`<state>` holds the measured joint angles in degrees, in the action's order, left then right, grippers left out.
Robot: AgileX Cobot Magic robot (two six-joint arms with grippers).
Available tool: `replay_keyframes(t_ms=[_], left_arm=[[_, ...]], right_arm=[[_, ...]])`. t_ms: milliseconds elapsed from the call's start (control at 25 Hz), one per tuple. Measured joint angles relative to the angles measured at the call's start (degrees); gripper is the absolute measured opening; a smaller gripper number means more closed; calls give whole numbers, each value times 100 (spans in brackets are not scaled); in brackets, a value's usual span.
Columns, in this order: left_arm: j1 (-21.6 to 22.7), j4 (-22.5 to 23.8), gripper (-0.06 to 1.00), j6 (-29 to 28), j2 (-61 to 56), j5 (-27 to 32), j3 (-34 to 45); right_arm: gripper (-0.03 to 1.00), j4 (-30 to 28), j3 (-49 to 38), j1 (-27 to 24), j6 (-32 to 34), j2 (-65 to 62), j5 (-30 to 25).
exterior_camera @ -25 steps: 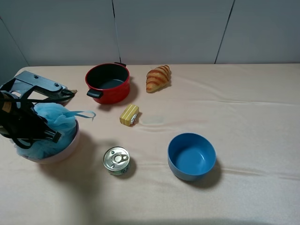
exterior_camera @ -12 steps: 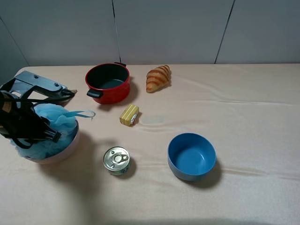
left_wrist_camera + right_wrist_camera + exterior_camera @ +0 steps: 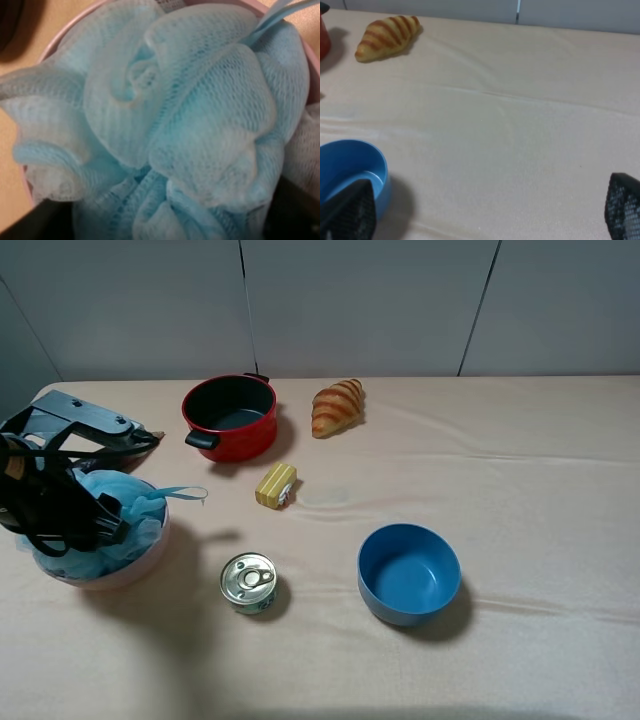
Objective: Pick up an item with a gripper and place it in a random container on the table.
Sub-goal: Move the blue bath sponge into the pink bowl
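The light-blue mesh pouf point(image 3: 125, 512) lies inside the pale-pink bowl point(image 3: 125, 572) at the left of the beige table point(image 3: 520, 470). Its blue ribbon point(image 3: 182, 493) hangs over the rim. My left gripper point(image 3: 100, 525) is low over the bowl. In the left wrist view the pouf point(image 3: 165, 115) fills the bowl point(image 3: 60, 35), and the gripper point(image 3: 160, 222) has its dark fingers spread wide on either side of it, open. My right gripper point(image 3: 485, 210) is open and empty above bare cloth, out of the high view.
A red pot point(image 3: 230, 415), a croissant point(image 3: 338, 406), a yellow block point(image 3: 276, 485), a tin can point(image 3: 248, 582) and a blue bowl point(image 3: 408, 572) stand on the table. The dark metal bracket point(image 3: 80, 420) at the far left is part of my left arm.
The pouf has sunk lower into the pink bowl and now sits flatter in it. The left gripper has come down slightly with it. The ribbon has shifted a little.
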<state>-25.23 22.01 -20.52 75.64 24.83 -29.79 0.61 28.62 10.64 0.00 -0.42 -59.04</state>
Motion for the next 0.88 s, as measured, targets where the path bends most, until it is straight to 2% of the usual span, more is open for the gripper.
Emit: replay_keyframes(t_ms=[200,440,880], left_arm=[[0,0,86,0,0,-12,0],[0,-86,96,-1,0,-99,0],[0,-110,99,-6,0,-182,0]], right_arm=[[69,0,0,0,0,0,0],[69,0,0,0,0,0,0],[69,0,0,0,0,0,0]])
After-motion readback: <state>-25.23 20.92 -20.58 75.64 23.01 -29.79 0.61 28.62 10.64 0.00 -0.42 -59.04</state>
